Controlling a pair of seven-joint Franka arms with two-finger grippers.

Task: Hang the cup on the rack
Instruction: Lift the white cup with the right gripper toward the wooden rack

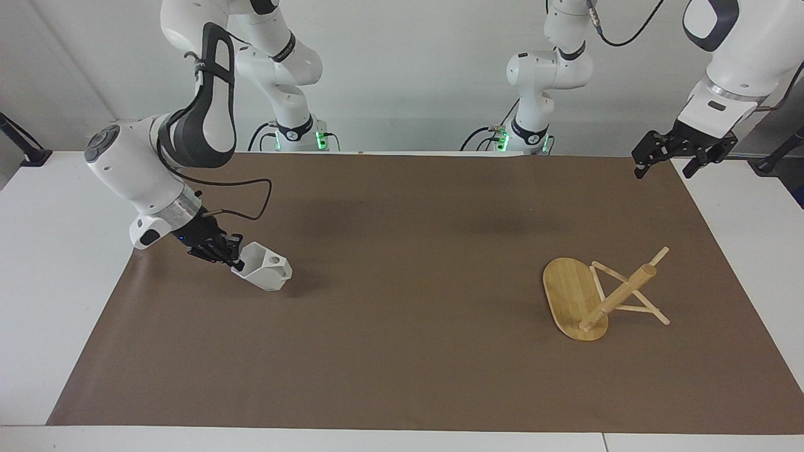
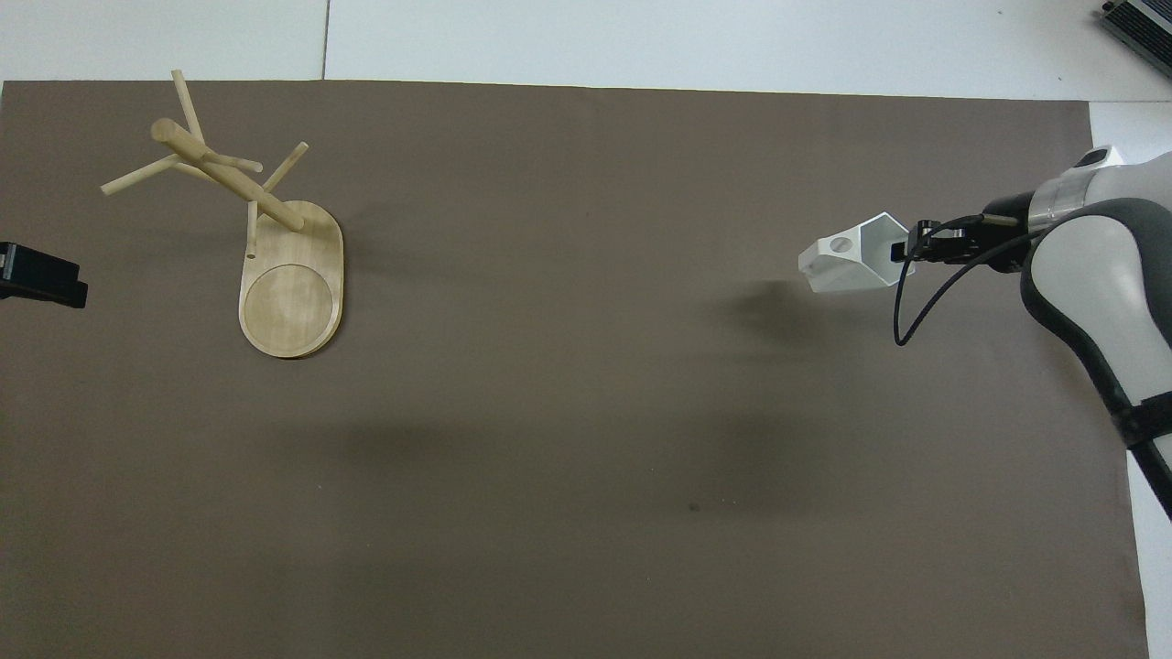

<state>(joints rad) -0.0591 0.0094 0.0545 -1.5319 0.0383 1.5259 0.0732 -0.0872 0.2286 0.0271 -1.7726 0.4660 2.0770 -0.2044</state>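
Note:
The white faceted cup (image 1: 265, 268) hangs tilted in my right gripper (image 1: 235, 262), which is shut on its rim, a little above the brown mat near the right arm's end of the table. Its handle with the round hole points toward the table's middle. In the overhead view the cup (image 2: 850, 264) and the right gripper (image 2: 903, 249) show with the cup's shadow on the mat beneath. The bamboo rack (image 1: 619, 295) stands on its oval base (image 1: 568, 292) near the left arm's end; it also shows in the overhead view (image 2: 229, 178). My left gripper (image 1: 666, 164) waits open, high over the mat's corner.
The brown mat (image 1: 402, 351) covers most of the white table (image 1: 56, 282). In the overhead view the left gripper's tip (image 2: 41, 279) shows at the frame's edge beside the rack's base (image 2: 293, 302).

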